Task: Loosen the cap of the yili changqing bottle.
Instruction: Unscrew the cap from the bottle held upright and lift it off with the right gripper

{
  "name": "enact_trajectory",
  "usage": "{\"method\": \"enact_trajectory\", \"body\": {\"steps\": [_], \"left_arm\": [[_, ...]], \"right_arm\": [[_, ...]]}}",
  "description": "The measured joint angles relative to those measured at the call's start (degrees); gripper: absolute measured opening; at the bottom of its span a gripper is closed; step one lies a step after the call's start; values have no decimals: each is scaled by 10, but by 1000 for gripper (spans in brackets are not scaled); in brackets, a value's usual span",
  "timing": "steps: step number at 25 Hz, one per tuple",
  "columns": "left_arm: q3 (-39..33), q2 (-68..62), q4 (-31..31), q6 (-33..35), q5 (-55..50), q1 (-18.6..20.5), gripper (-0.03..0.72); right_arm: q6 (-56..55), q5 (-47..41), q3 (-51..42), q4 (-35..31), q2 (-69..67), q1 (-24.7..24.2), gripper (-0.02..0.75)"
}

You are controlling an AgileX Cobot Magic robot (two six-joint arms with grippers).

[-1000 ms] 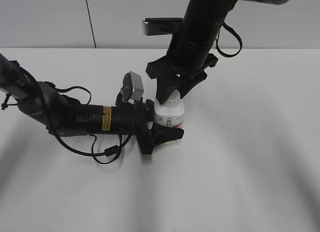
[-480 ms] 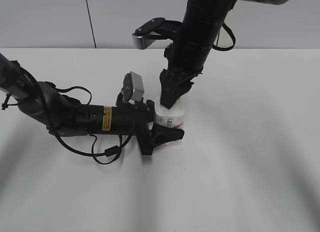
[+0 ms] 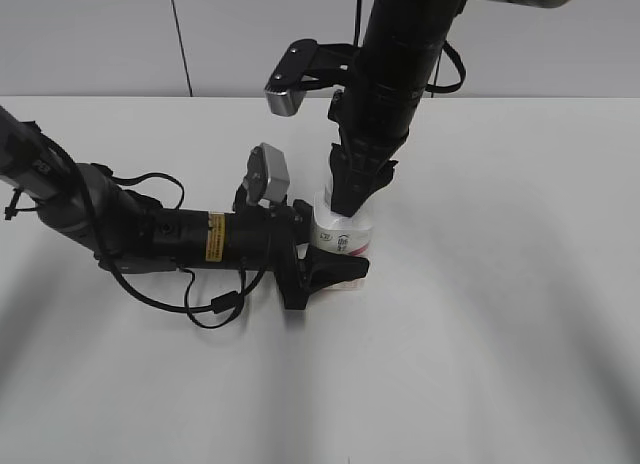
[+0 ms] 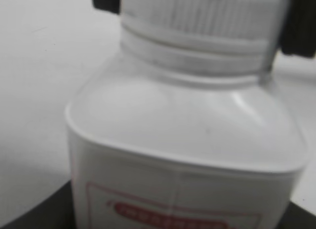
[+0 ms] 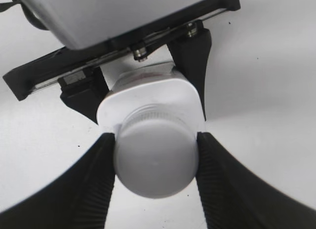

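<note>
Left claw [image 3: 335, 269]: lies low along the table [image 3: 520, 314], pressed on the body of the bottle [image 3: 340, 239], which stands upright between its fingers.
Change: the right wrist has turned since a second ago, fingers swung narrow; judged a twist under way.
Right claw [image 5: 155, 162]: descends vertically, pinching the cap [image 5: 155, 160] between both pads.
Bottle: directly beneath the right claw.
</note>
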State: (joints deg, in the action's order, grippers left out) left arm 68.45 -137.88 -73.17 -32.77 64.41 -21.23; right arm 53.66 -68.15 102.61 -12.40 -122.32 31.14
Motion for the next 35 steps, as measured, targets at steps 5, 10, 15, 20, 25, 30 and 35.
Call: {"method": "enact_trajectory", "body": {"steps": [5,10,15,20,25,30,35], "left_arm": [[0,0,0,0,0,0,429],[0,0,0,0,0,0,429],[0,0,0,0,0,0,428],[0,0,0,0,0,0,428],[0,0,0,0,0,0,428],[0,0,0,0,0,0,428],[0,0,0,-3,1,0,427]], "right_arm": [[1,0,0,-2,0,0,396],[-1,0,0,-7,0,-1,396],[-9,0,0,-8,0,-1,396],[-11,0,0,-8,0,-1,396],[-13,0,0,-8,0,-1,396],[-19,0,0,-9,0,-1,402],[-50,-8,1,-2,0,-1,429]]}}
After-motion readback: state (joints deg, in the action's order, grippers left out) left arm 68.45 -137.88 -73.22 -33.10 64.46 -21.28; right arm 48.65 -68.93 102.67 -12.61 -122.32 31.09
